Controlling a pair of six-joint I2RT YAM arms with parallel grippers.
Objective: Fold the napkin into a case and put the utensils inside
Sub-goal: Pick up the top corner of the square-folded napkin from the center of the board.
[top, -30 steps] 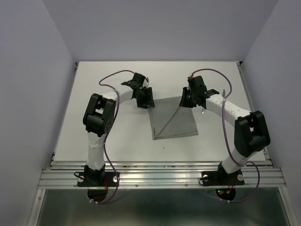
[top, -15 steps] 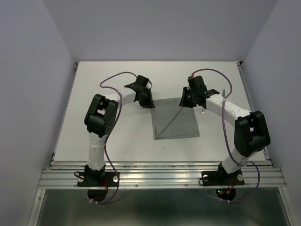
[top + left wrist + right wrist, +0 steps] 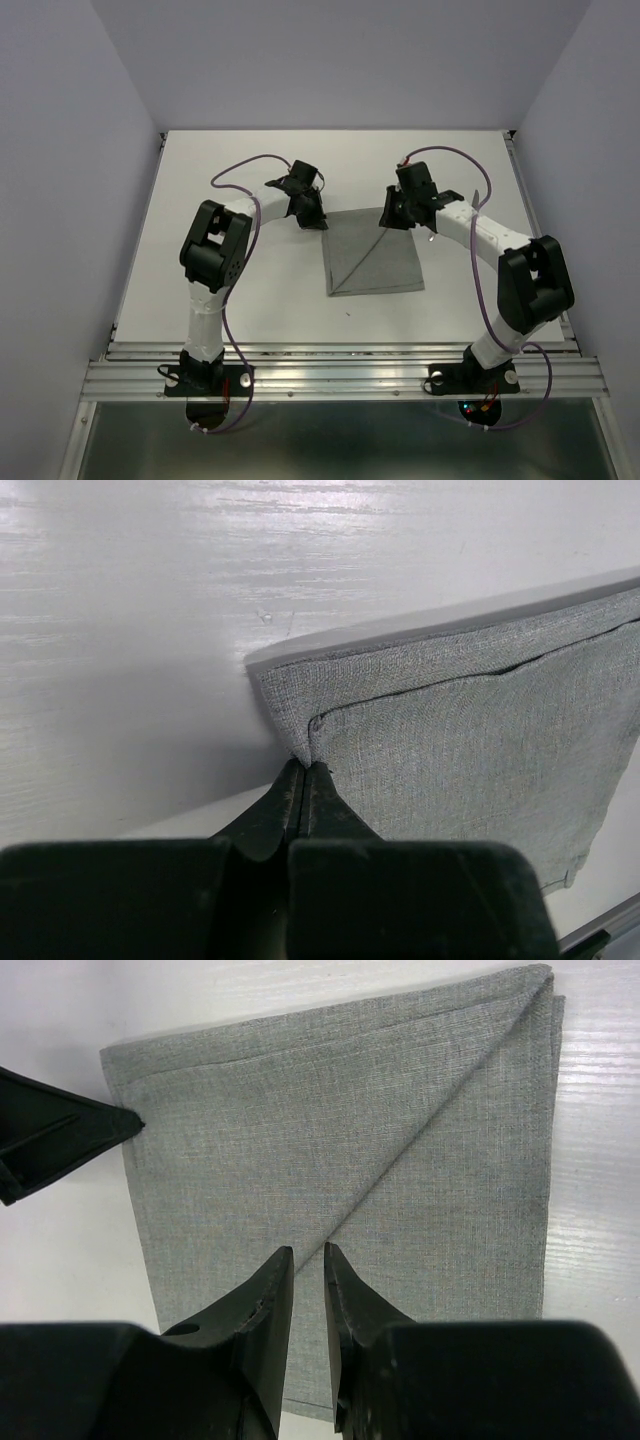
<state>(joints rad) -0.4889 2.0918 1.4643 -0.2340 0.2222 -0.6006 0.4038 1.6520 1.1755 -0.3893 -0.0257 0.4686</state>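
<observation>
The grey napkin (image 3: 372,255) lies flat mid-table, with a flap folded over it along a diagonal crease. My left gripper (image 3: 318,222) is at its far-left corner. In the left wrist view that gripper (image 3: 303,765) is shut, pinching the corner of the napkin (image 3: 480,740) between its tips. My right gripper (image 3: 392,218) hovers over the far-right part. In the right wrist view it (image 3: 308,1250) stands narrowly open above the crease of the napkin (image 3: 330,1130), with nothing between its fingers. I cannot make out the utensils with certainty.
A thin grey sliver (image 3: 478,198) lies beside the right forearm near the table's right edge; I cannot tell what it is. The left gripper's tip (image 3: 100,1125) shows at the left of the right wrist view. White table (image 3: 250,290) surrounds the cloth.
The left gripper has closed from half open onto the napkin's far-left corner, after shifting slightly toward it. The right arm has not moved.
</observation>
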